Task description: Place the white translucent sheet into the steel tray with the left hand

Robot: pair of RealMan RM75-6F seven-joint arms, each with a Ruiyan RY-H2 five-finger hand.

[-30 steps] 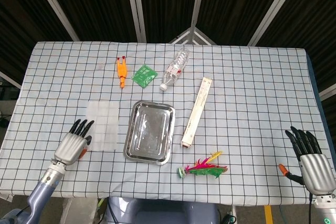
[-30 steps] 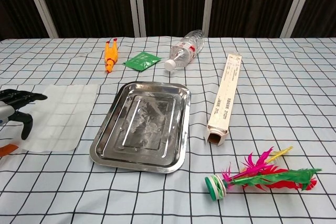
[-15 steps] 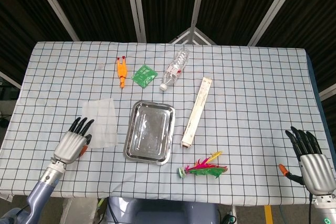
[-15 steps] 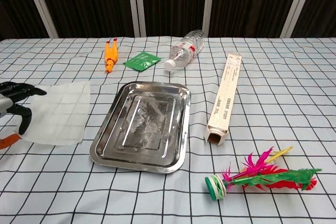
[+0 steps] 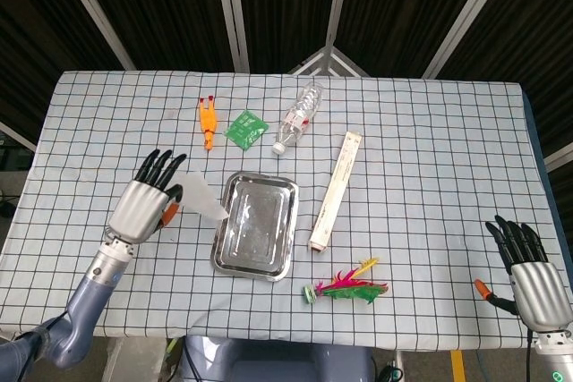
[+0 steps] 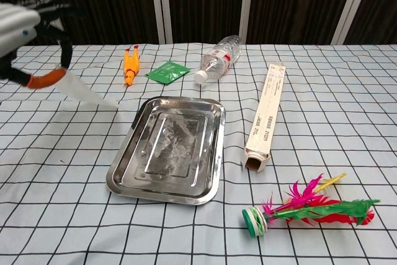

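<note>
My left hand (image 5: 148,202) is raised above the table left of the steel tray (image 5: 235,255), and it pinches the white translucent sheet (image 5: 202,196). The sheet hangs off the table, slanting down toward the tray's left edge. In the chest view the left hand (image 6: 28,32) sits high at the upper left, with the sheet (image 6: 84,93) drooping from it just left of the tray (image 6: 127,181). The tray holds nothing but glare. My right hand (image 5: 533,279) is held above the table's near right corner with its fingers spread and nothing in it.
A long narrow carton (image 5: 336,189) lies right of the tray. A plastic bottle (image 5: 298,117), a green packet (image 5: 245,128) and an orange rubber chicken (image 5: 208,121) lie behind it. A feathered shuttlecock (image 5: 347,286) lies in front, toward the right.
My left hand has lifted the sheet off the cloth and carried it up and to the right, toward the tray. The right hand has not moved.
</note>
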